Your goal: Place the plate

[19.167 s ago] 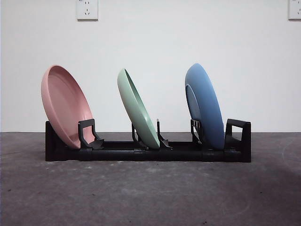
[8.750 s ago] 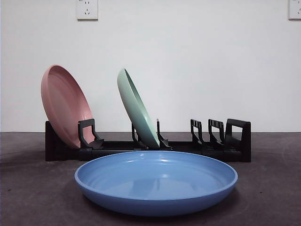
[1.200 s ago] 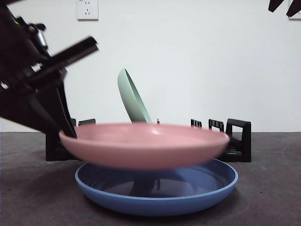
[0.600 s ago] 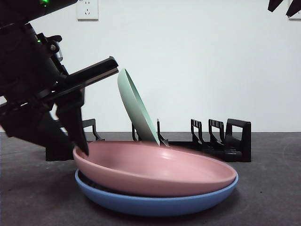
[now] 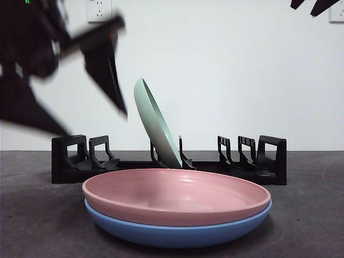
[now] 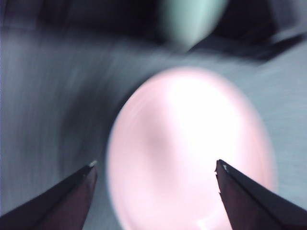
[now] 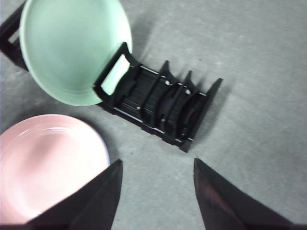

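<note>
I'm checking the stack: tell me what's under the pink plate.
A blue plate lies under the pink plate; only its outer wall and rim show. Its inside is covered.

Grey table (image 5: 32, 226) bears black rack (image 5: 258, 172) and blue plate (image 5: 177, 235).

A pink plate (image 5: 177, 196) with a smooth, softly glossy finish, plastic-looking, shows faint highlights across its bowl. Under it a blue plate (image 5: 177, 234) has the same smooth sheen along its rim. A pale green plate (image 5: 156, 126) looks smooth and more satin than shiny. The rack (image 5: 258, 164) is black moulded plastic, matt with slight glints on its edges. The tabletop (image 5: 306, 215) is grey, matt and rough-grained, possibly felt or stone; the view cannot settle which. The wall (image 5: 242, 70) is matt white.
</note>
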Robot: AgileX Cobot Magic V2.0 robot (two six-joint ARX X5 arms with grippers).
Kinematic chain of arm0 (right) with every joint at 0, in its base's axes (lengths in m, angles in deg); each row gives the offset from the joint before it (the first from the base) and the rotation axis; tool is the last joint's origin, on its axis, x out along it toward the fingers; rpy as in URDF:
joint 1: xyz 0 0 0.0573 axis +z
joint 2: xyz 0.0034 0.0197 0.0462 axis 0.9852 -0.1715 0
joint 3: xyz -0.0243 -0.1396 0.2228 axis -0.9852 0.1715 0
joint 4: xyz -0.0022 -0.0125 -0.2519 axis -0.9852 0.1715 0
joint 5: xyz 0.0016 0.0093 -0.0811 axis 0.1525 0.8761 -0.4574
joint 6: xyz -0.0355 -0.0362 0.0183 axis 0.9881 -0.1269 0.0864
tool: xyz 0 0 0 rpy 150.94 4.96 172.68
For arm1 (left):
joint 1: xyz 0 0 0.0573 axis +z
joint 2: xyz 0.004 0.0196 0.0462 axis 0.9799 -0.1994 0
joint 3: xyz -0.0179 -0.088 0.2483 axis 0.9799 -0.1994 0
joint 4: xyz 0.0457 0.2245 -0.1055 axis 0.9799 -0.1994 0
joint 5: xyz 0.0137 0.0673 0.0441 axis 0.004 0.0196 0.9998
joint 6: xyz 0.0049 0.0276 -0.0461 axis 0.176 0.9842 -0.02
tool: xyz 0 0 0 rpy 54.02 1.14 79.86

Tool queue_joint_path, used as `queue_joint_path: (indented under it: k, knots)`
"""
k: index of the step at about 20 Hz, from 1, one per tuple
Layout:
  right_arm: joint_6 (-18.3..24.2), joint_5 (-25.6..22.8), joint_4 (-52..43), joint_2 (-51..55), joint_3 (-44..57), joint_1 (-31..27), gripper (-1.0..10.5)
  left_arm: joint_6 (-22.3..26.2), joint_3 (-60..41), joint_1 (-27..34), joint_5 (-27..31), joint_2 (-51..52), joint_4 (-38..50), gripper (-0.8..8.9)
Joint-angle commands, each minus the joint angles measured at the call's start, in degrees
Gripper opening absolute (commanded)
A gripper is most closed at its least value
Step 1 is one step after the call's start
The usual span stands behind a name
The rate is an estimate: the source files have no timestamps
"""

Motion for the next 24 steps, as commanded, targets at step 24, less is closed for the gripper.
queue_joint_path:
  k: [24]
  knots:
    - [-21.88, 16.04, -13.49, -35.45, -24.13, 15.47, 2.4, 44.74, 8.15, 19.93, 12.13, 29.94, -20.11, 3.40]
